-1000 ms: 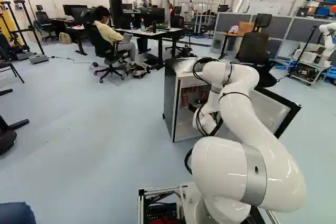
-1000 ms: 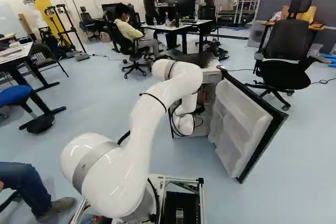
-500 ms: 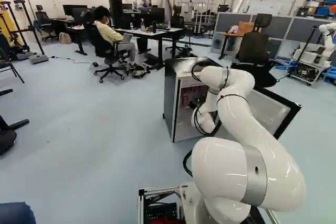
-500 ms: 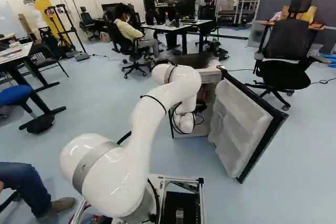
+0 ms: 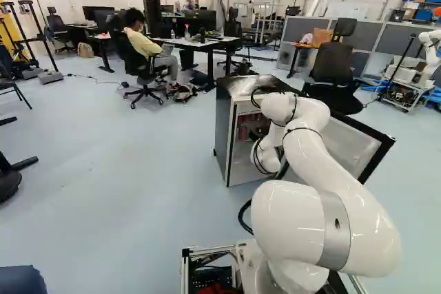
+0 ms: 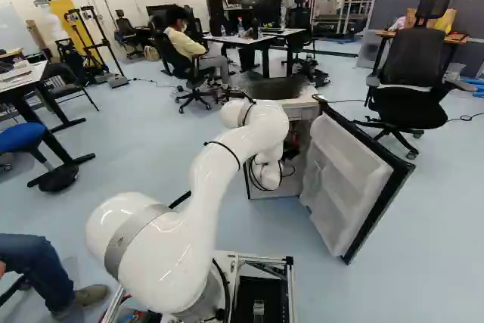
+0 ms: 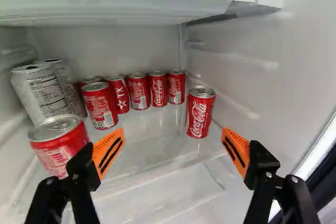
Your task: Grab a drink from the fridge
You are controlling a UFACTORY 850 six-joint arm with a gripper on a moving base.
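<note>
Drinks located inside the open mini fridge [image 5: 224,135], on a clear shelf [image 7: 157,145]. Lone red soda can [image 7: 200,113]: upright, silver-gray lid, pale script down its side; it stands near the fridge's side wall [image 7: 283,72], apart from the row of red cans [image 7: 138,92] at the back. Those share the same red body and metallic rim. Two silver-white cans [image 7: 41,95], taller, dark fine print, stand together on the opposite side.

Claw [image 5: 259,132] is spread wide, nothing pinched. In the wrist view the lone can stands ahead of the claw [image 7: 173,129], in line with the space between its fingers but closer to one. A large-looking foreground red can [image 7: 59,144] sits just beside the other finger, outside the gap; contact cannot be judged.

Visibility: foreground can's lower part is partly covered by the claw. One back-row can is mostly hidden behind its neighbor; the second silver-white can is partly overlapped by the first. In the left base view the cans are only small red patches, and the white arm [image 5: 341,160] covers part of the opening.
</note>
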